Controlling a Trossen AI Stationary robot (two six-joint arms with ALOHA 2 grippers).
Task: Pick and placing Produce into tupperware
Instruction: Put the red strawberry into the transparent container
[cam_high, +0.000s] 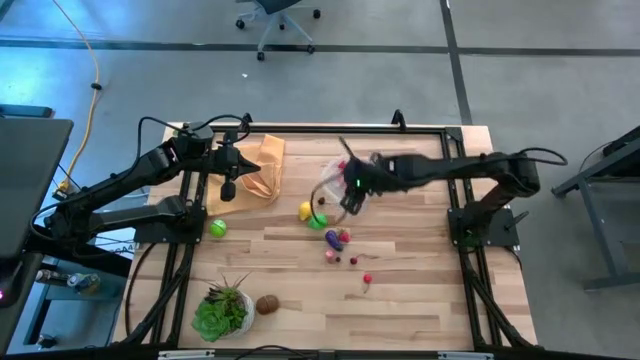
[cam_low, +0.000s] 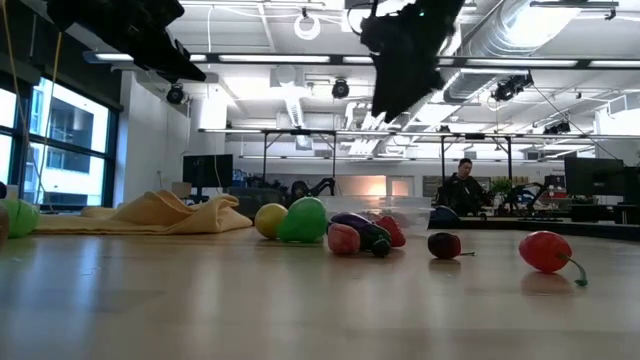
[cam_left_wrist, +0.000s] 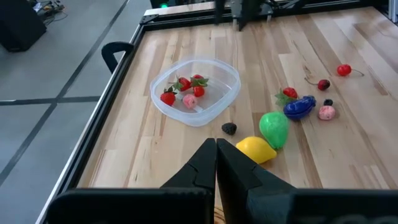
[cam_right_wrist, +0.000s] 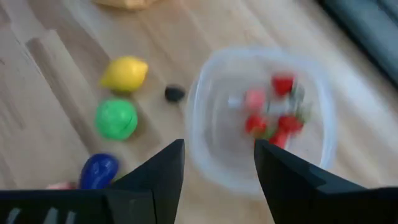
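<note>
The clear tub (cam_left_wrist: 196, 90) stands on the wooden table and holds several red and pink pieces; it also shows in the right wrist view (cam_right_wrist: 261, 118). Beside it lie a yellow lemon (cam_left_wrist: 255, 149), a green fruit (cam_left_wrist: 273, 127), a blue-purple piece (cam_left_wrist: 298, 107), a dark berry (cam_left_wrist: 229, 128) and a red cherry (cam_left_wrist: 344, 70). My right gripper (cam_right_wrist: 219, 163) hangs open above the tub's near rim with nothing between its fingers; the low view shows it (cam_low: 400, 60) well above the table. My left gripper (cam_left_wrist: 216, 152) is shut and empty, hovering over the tan cloth (cam_high: 255, 165).
A leafy plant in a white pot (cam_high: 222, 312) and a brown piece (cam_high: 267, 304) stand near the table's near edge, a green ball (cam_high: 217, 227) at the left. More small produce (cam_high: 338, 240) lies at the centre. A person (cam_low: 462, 185) sits in the room beyond the table.
</note>
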